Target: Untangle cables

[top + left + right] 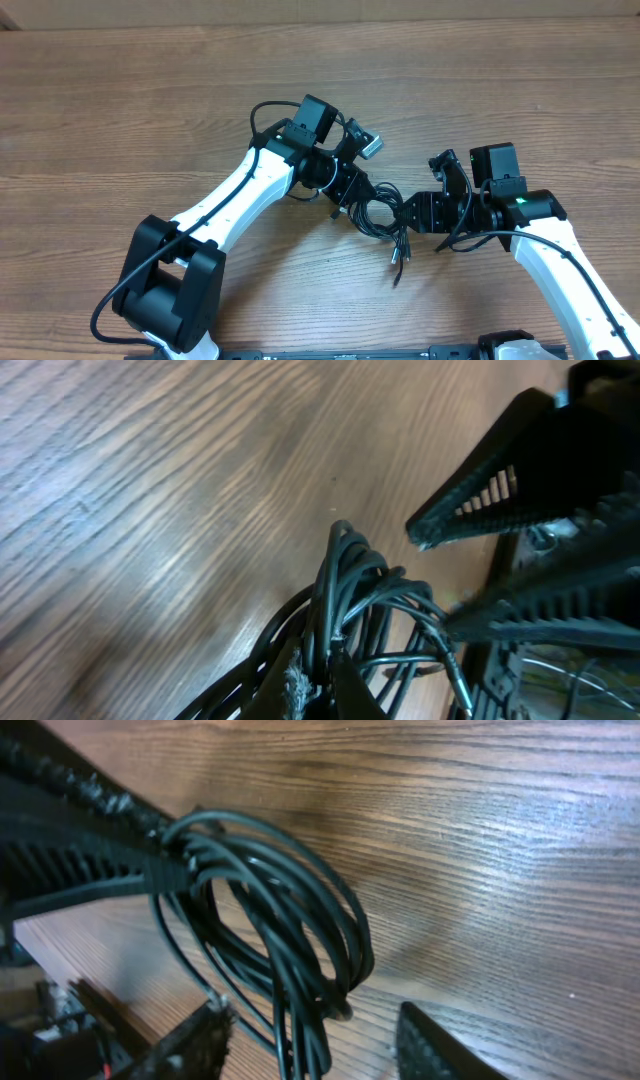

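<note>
The cables [378,214] are a bundle of thin black cords looped together above the wooden table between my two grippers. Their loose plug ends [398,258] trail toward the front. My left gripper [352,195] is shut on the bundle's left side. In the left wrist view its fingers [318,685] pinch several strands of the cables [350,590]. My right gripper [412,212] is open at the bundle's right side. In the right wrist view the cable loops [280,920] hang between its spread fingers [315,1040].
The wooden table [150,90] stretches bare to the left and back. Both arms reach in from the front edge, and their thicker fixed cables loop near the wrists. The two grippers are very close together, and the right fingers [480,530] fill the right of the left wrist view.
</note>
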